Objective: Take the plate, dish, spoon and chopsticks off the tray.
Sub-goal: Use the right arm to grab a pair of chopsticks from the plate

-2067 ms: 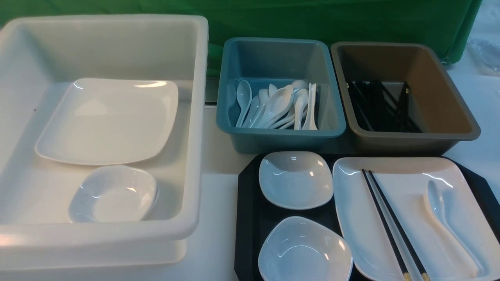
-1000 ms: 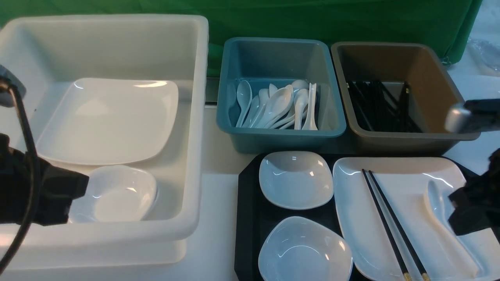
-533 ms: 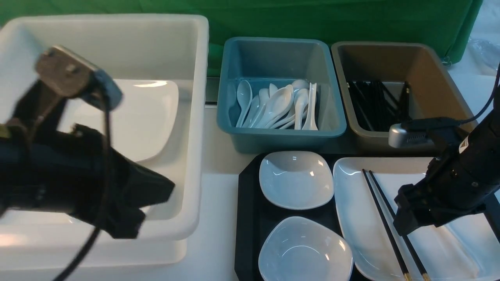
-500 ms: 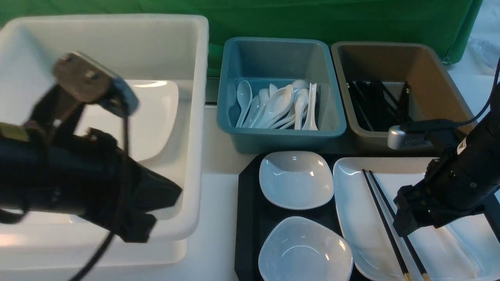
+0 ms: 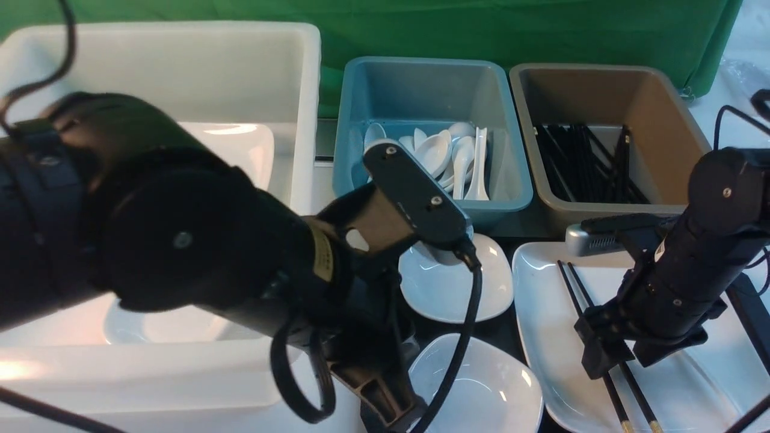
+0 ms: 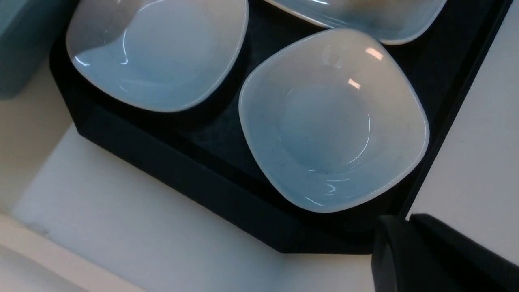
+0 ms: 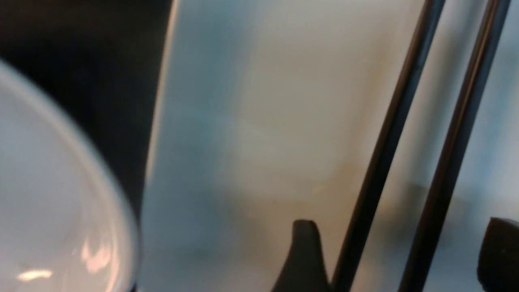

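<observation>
The chopsticks (image 5: 633,385) lie side by side on the plate (image 5: 541,337), in the lower right of the front frame, slanting from near the plate's far rim to their pale ends at the bottom edge. They look light, thin and stiff, with a smooth finish that could let them roll or slip apart; the best hold is probably across both shafts near the middle, squeezed together lightly. The plate under them looks hard, glossy and breakable, so the tips should barely brush it

The right end effector (image 5: 625,361) is spread open with nothing gripped, its fingertips straddling the pair around mid-length, one on each side, close over the plate; whether they touch it I cannot tell. The left end effector (image 6: 399,219) has its fingers together, holding nothing, near the tray's (image 6: 186,178) edge and the larger dish (image 6: 328,121), at the lower right of its wrist frame, well apart from the chopsticks
</observation>
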Tool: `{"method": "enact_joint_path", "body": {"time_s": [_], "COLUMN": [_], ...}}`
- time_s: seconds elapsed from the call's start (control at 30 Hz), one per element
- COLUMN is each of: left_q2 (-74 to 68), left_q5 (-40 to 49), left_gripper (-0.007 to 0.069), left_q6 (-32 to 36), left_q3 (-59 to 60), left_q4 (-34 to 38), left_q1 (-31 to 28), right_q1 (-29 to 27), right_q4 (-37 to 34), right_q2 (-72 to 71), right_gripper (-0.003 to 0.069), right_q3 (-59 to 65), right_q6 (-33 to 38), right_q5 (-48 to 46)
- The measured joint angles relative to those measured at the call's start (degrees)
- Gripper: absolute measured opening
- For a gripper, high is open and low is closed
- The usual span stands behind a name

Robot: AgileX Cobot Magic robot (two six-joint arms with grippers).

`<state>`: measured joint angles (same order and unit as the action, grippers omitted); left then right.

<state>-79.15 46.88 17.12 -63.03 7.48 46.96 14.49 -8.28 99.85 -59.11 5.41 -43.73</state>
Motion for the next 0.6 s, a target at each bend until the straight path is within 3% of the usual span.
{"method": "enact_joint_path", "body": {"time_s": [0.37, 0.5, 0.6], "left_q2": [-0.3, -0.3, -0.3], "left_q5": [0.0, -0.4, -0.4], "left_gripper": [0.0007, 0.0011, 0.0011], "left_q6": [-0.2, -0.2, -0.2], "left_q3": [-0.2, -0.2, -0.2], "left_q4": [-0.2, -0.2, -0.3], "left_q1": [0.0, 0.0, 0.0], "right_q1": [0.0, 0.0, 0.0], "right_q4": [1.2, 1.4, 1.3], "right_q2": [2.6, 2.7, 2.8], "right_gripper": [0.0549, 0.0386, 0.0161], "right_q3": [-0.3, -0.5, -0.5], "right_q6": [-1.4, -1.4, -1.3], "right_q5": [2.6, 2.7, 2.1]}}
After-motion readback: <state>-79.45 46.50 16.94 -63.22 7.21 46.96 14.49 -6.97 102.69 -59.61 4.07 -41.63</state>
